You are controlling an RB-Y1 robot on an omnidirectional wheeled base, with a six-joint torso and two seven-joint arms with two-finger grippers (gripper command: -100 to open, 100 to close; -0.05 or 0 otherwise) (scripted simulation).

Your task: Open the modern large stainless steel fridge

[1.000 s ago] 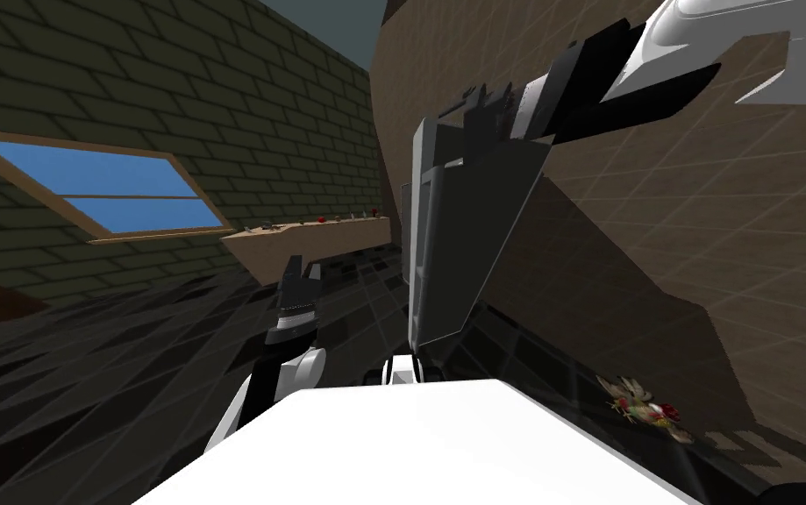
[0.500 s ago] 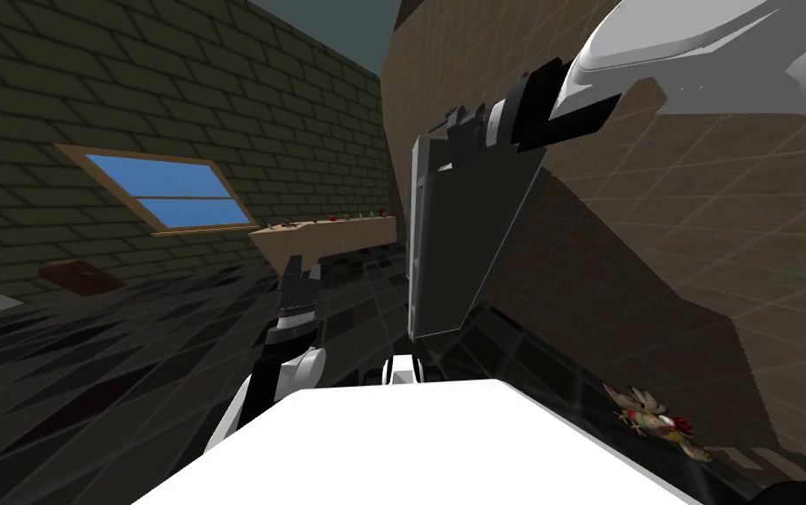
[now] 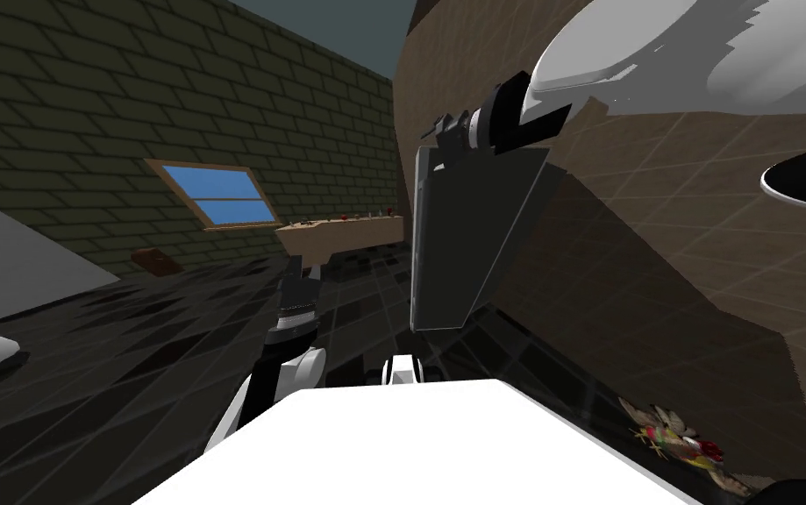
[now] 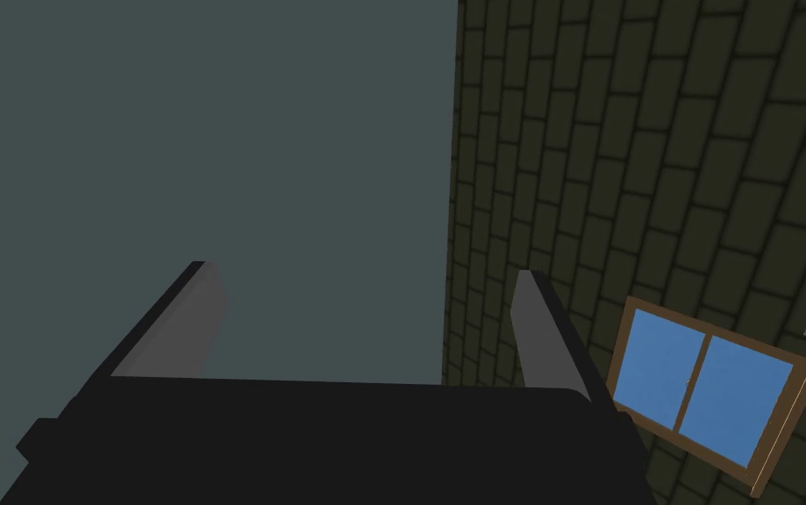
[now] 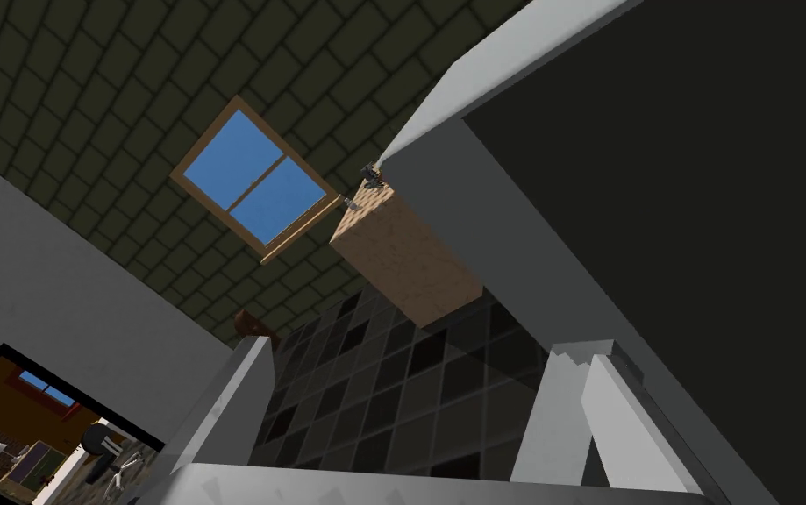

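The fridge point(image 3: 471, 237) is a tall grey box standing against the brown tiled wall, slanted in the head view. My right arm reaches in from the upper right, and my right gripper point(image 3: 443, 131) is at the fridge's top corner. In the right wrist view my right gripper point(image 5: 410, 359) is open. One of its fingertips point(image 5: 581, 368) lies against the fridge's point(image 5: 515, 237) light grey edge, and the other stands free over the floor. My left gripper point(image 3: 302, 266) hangs low beside the fridge. The left wrist view shows that gripper point(image 4: 366, 280) open and holding nothing.
A wooden counter point(image 3: 344, 232) with small items stands beyond the fridge, under a blue window point(image 3: 217, 195). Dark floor tiles spread to the left. A grey wall point(image 3: 6, 263) rises at far left. A colourful small object point(image 3: 681, 438) lies by the right wall.
My view has swung, so the window and counter slid right and a grey wall came in at the left. My right gripper has kept to the fridge's top corner, sliding slightly left and lower.
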